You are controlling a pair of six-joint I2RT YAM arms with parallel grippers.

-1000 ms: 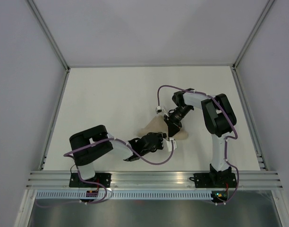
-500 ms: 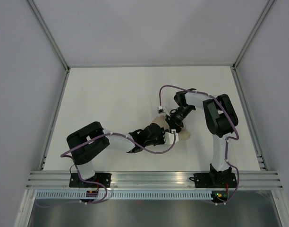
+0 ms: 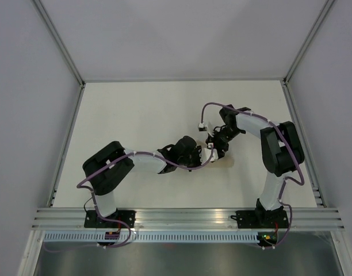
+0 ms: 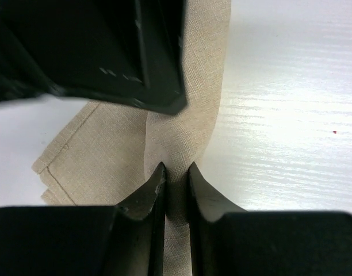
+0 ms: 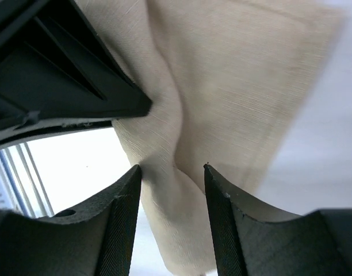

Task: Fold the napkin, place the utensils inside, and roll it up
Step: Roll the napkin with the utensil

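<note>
The beige napkin (image 4: 101,152) lies bunched and partly rolled on the white table. In the top view only a small piece (image 3: 223,163) shows past the grippers. My left gripper (image 4: 176,171) is shut on a raised fold of the cloth, and it shows in the top view (image 3: 206,155) too. My right gripper (image 5: 170,171) meets it from the far side (image 3: 215,145). Its jaws stand half open and are still opening around a thick roll of napkin (image 5: 239,86). I cannot see a fork in any view.
The two grippers are nose to nose: the right gripper's black body (image 4: 107,52) fills the top of the left wrist view, and the left gripper's body (image 5: 55,75) sits at the upper left of the right wrist view. Purple cables (image 3: 207,109) loop over the arms.
Both grippers have moved only a little. Much less cloth shows in the top view than one second ago.
</note>
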